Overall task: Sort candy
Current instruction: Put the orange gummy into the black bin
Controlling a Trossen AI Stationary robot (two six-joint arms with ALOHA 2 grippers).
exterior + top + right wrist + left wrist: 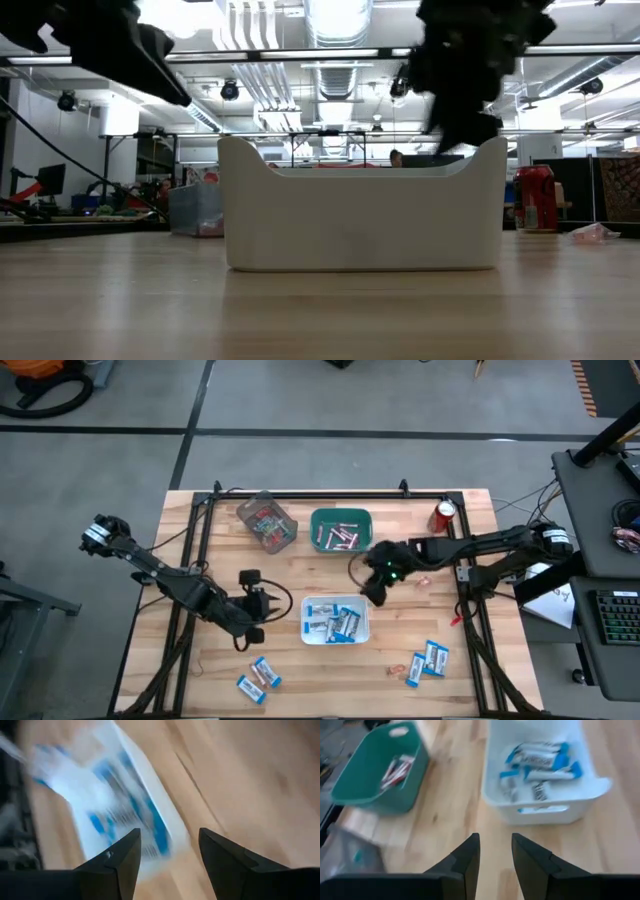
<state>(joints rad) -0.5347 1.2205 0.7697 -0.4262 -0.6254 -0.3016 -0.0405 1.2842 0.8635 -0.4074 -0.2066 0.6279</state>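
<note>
A: Where's the candy?

B: Blue-and-white packets [333, 622] mostly in the white bin [361, 632] mid-worktop. More loose packets [258, 678] at the near left, another bunch [430, 658] at the near right. Pinkish sticks [342, 536] sit in the green bin [318, 520], far side. Red-orange pieces [265, 523] are in the clear container [283, 541] left of the green one.

A: Left gripper?

B: Left gripper [256, 612] hangs above the worktop [220, 660], just left of the white bin. Wrist view shows its fingers [466, 861] with a narrow gap, nothing between them, bare wood below.

A: Right one?

B: Right gripper [374, 592] is over the far right corner of the white bin. Fingers [122, 859] half open, empty, packets blurred underneath.

A: Anything else?

B: Red soda can [444, 516] at the far right edge. One small pale wrapper [421, 579] on the wood right of the right gripper. From table height the white bin's wall fills the middle, both arms dark above it.
</note>
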